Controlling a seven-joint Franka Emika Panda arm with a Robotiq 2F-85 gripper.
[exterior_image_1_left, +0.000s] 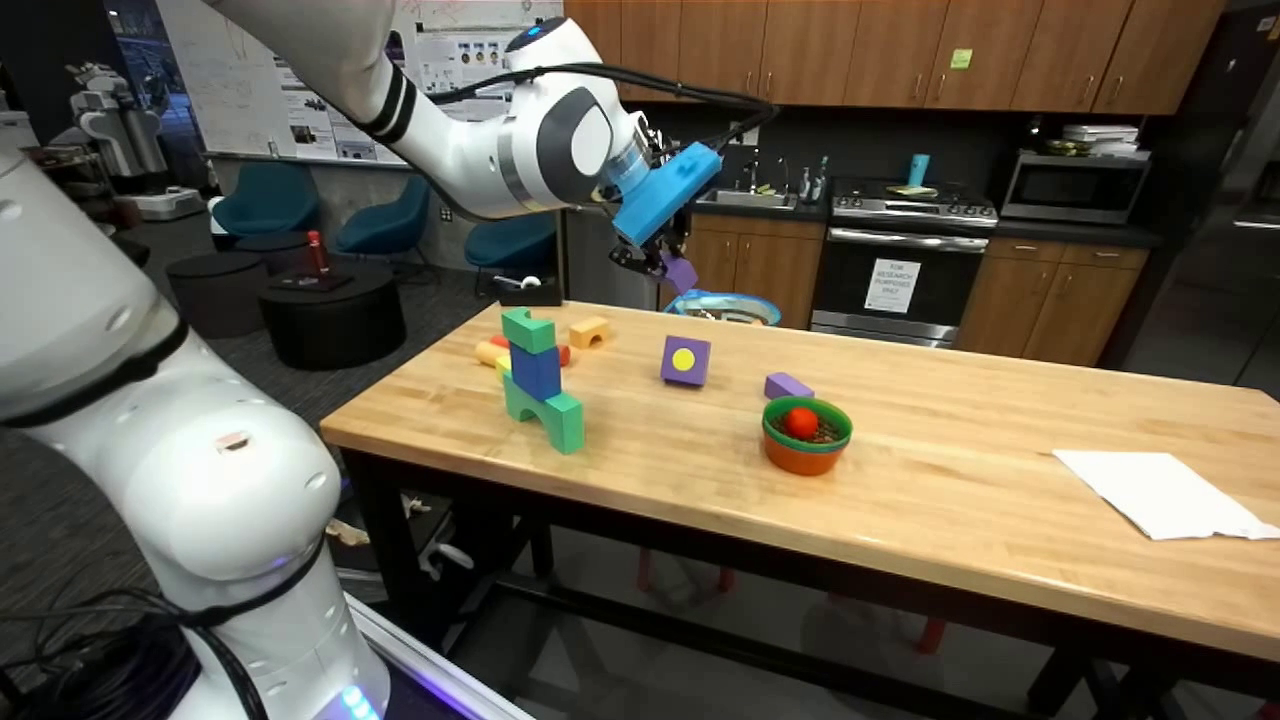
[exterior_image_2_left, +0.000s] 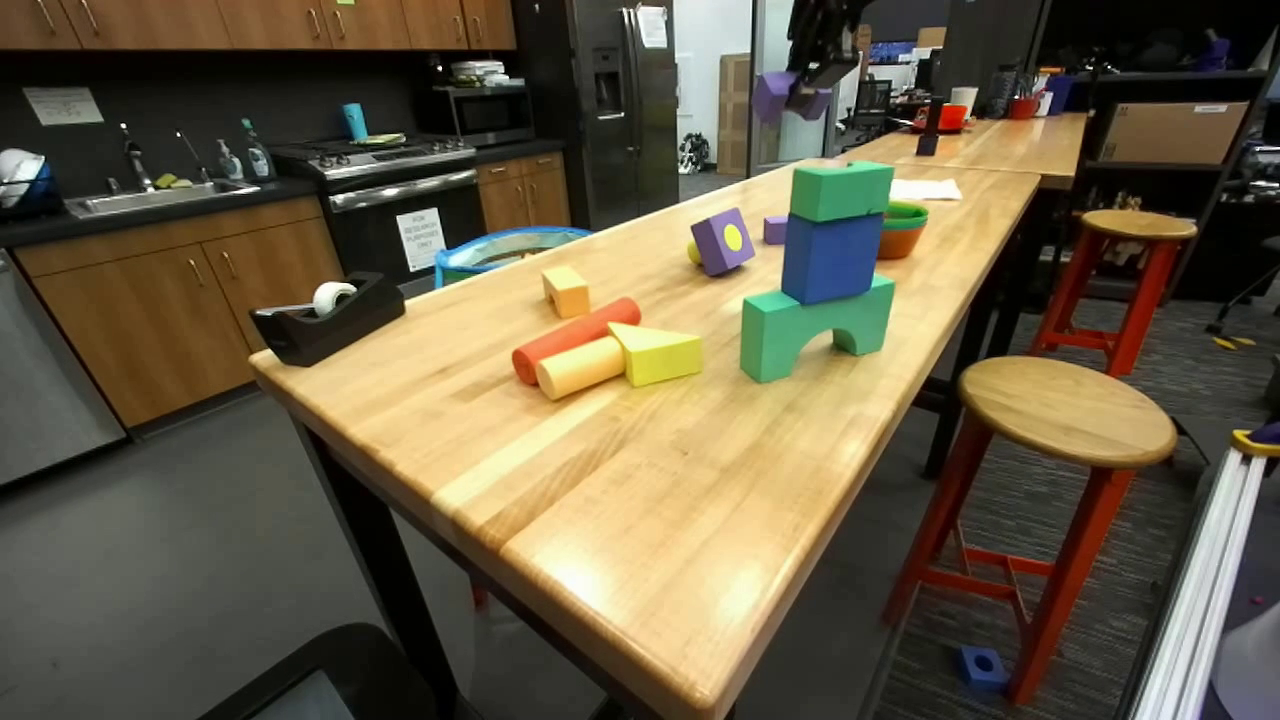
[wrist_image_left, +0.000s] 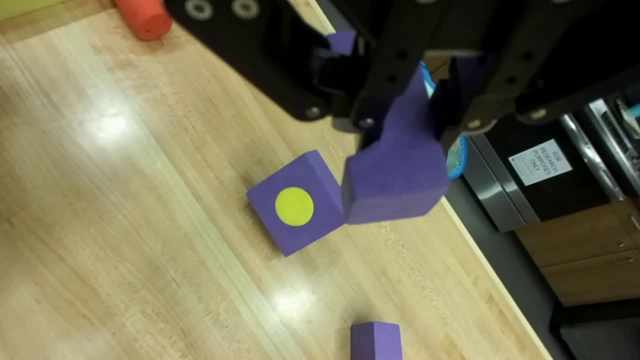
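Fingers: drawn in on a block, one to each side; the gap between them looks no wider than the part gripped.

Purple arch block: in that grip, up off the counter; no other contact visible in either exterior view. Arch form is a reading from the hollowed flank; part lies hidden behind the black linkage.

Long axis: in an exterior view purple shows to both sides of the grip, so the length probably runs across the fingers. In the wrist view one end juts out past them. Exact tilt: cannot tell.

Held block vs. tower: top green block on blue block on green arch. Held block hangs higher than all three and well apart from them, off toward the counter's long far edge as judged from an exterior view.

Held block vs. purple cube: outlines meet in the wrist view, but the cube, yellow round in one face, rests on the counter, well below.

Also on counter: small purple block; red cylinder beside orange cylinder; yellow wedge at the latter's end.
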